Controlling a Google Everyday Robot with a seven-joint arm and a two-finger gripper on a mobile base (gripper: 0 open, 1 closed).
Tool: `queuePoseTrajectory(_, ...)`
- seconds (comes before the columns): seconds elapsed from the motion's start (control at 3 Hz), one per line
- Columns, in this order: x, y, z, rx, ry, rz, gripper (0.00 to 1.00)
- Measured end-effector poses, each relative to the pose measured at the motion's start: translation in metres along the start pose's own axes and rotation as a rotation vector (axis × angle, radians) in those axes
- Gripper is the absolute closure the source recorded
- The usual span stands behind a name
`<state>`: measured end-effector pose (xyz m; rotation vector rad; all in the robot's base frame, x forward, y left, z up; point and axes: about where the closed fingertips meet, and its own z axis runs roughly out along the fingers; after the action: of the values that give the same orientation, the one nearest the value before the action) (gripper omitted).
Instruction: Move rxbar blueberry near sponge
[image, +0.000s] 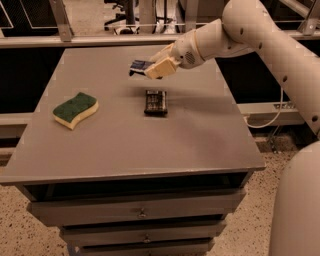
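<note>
My gripper (156, 66) is above the far middle of the grey table (200, 140), shut on the rxbar blueberry (140, 65), a dark blue wrapper with white patches that sticks out to the left of the fingers, lifted off the surface. The sponge (75, 109), dark green on top over pale yellow foam, lies on the table's left side, well to the left and nearer than the gripper.
A black-brown wrapped bar (155, 102) lies flat at the table's middle, just in front of and below the gripper. Drawers (142, 212) run under the table front. A rail and chair legs stand beyond the far edge.
</note>
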<state>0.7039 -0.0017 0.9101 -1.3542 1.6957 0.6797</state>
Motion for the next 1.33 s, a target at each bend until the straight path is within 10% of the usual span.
queuePoseTrajectory(0.67, -0.017, 0.071, 0.022, -0.138, 0.028, -0.083, 1.00)
queuePoseTrajectory(1.33, 0.002, 0.091, 0.071, -0.163, 0.052, -0.062, 0.97)
